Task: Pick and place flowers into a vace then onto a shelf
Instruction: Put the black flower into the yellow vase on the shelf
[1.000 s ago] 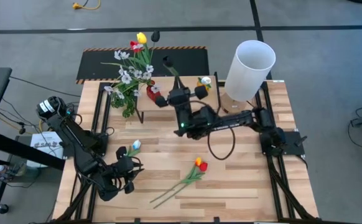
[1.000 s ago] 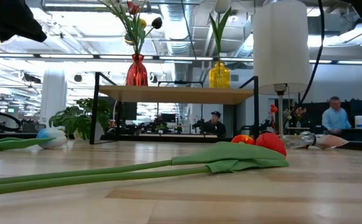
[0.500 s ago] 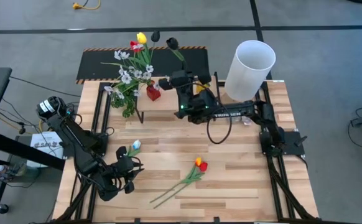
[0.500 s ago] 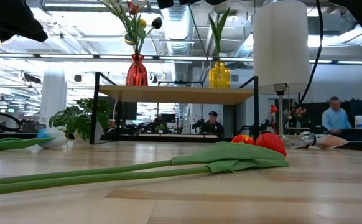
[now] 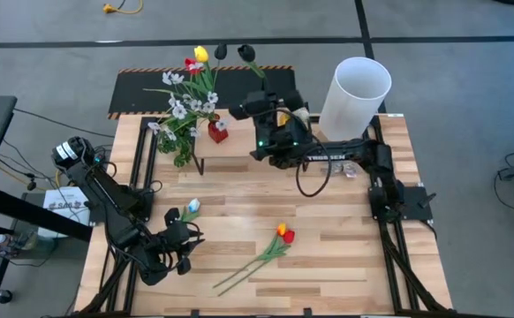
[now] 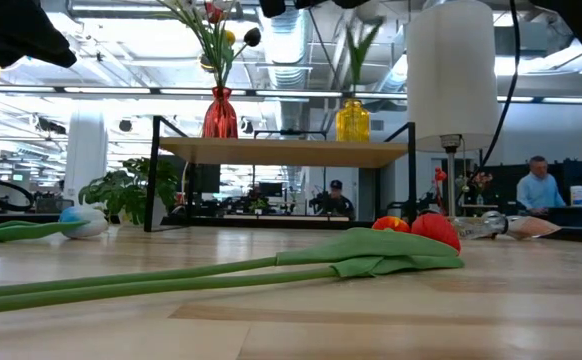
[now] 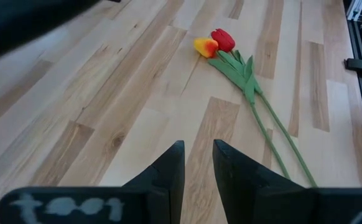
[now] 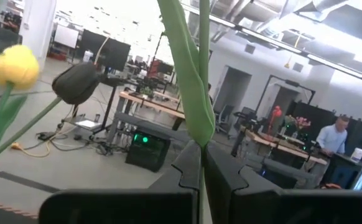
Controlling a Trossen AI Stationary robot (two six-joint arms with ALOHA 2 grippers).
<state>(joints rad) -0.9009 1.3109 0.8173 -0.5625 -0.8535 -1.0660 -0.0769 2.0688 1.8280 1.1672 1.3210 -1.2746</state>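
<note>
- Flowers are spread over three places. One black tulip (image 5: 245, 55) is held by its stem in the right hand (image 5: 270, 108), upper centre of the high view, above the yellow vase (image 6: 352, 120) on the shelf (image 6: 283, 152). A red-and-yellow pair (image 5: 283, 235) lies low centre on the worktop (image 5: 328, 221). A white-blue one (image 5: 189, 208) lies just beside the left arm.
- Right hand is closed tight on the green stem (image 8: 201, 93), as its wrist view shows, with a leaf standing up past the fingers (image 8: 181, 168).
- Left hand (image 7: 198, 163) waits at the lower left of the high view. Its fingers are a small gap apart and hold nothing.
- Risk, as I judge it: the stem end may miss the narrow mouth of the yellow vase. The hand hides the vase from above, so alignment is hard to check.
- If the stem pushes on the rim, the vase could tip or slide on the shelf.
- The red vase (image 6: 221, 112) with its bunch (image 5: 186, 97) stands near on the same shelf. A sideways sweep of the arm could knock into those blossoms.
- The tall white cylinder (image 5: 354, 87) stands just to the right of the arm and could be bumped on withdrawal.
- A long thin stem may twist in the grip, so that the head leans off line.
</note>
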